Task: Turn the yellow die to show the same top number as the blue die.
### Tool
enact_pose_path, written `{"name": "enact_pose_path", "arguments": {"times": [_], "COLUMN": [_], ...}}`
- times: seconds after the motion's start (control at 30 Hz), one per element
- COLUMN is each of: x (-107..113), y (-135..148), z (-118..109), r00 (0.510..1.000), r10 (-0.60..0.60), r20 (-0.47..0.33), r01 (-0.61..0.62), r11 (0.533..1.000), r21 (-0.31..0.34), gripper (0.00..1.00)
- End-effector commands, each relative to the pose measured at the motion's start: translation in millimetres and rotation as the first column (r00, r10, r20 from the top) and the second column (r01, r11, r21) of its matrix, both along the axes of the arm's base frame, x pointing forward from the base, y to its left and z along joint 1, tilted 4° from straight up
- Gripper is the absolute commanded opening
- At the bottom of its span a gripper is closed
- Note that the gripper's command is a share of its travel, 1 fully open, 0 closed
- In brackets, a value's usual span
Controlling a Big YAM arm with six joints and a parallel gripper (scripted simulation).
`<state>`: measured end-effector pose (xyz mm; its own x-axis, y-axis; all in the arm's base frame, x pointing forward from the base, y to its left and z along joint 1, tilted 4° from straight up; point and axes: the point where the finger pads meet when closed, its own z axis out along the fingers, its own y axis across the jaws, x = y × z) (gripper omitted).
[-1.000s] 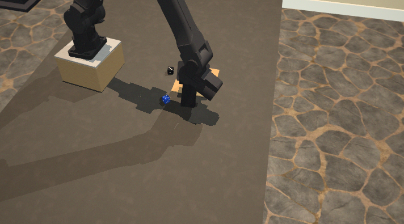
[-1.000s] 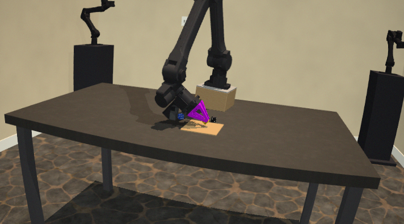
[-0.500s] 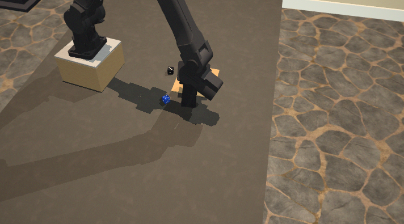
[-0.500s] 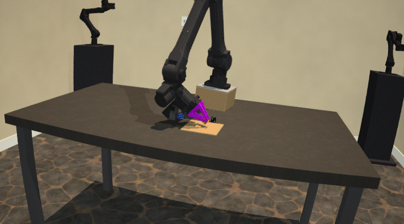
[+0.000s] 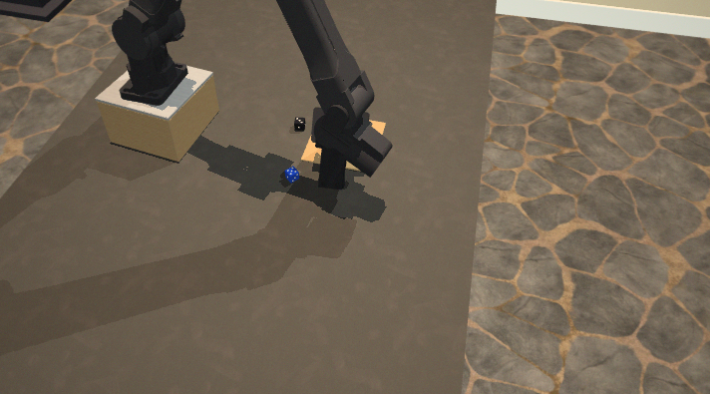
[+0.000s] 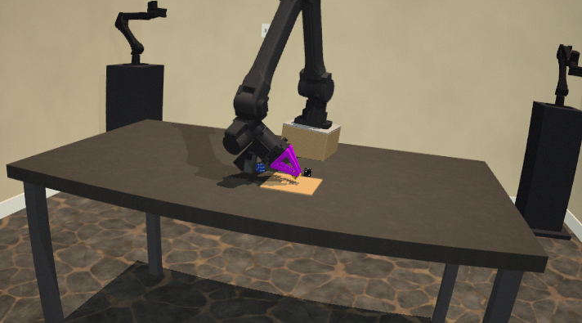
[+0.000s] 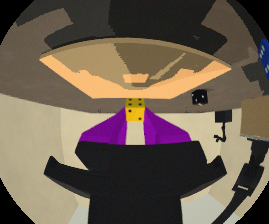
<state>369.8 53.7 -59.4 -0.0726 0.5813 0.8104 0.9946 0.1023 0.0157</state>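
One yellow die [image 7: 134, 110] sits clamped in the purple fingers above the mat [image 6: 293, 185]; release it tilted and it could tumble toward the blue die [image 5: 291, 174] at nine o'clock.

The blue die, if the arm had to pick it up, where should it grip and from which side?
Probably from straight above, fingers closing on two opposite side faces. The blue die lies flat on the table beside the mat, open on all sides. The gripper first must release the yellow die.
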Motion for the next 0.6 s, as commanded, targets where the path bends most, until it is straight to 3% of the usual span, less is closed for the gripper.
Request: {"name": "enact_pose_path", "arguments": {"times": [0.0, 0.57], "x": [7.8, 5.9], "y": [0.8, 1.7], "z": [4.9, -2.8], "r00": [1.000, 1.000], "r10": [0.000, 0.001], "r20": [0.020, 0.009], "r01": [0.000, -0.001], "r11": [1.000, 1.000], "r21": [-0.004, -0.001], "gripper": [0.15, 0.15]}}
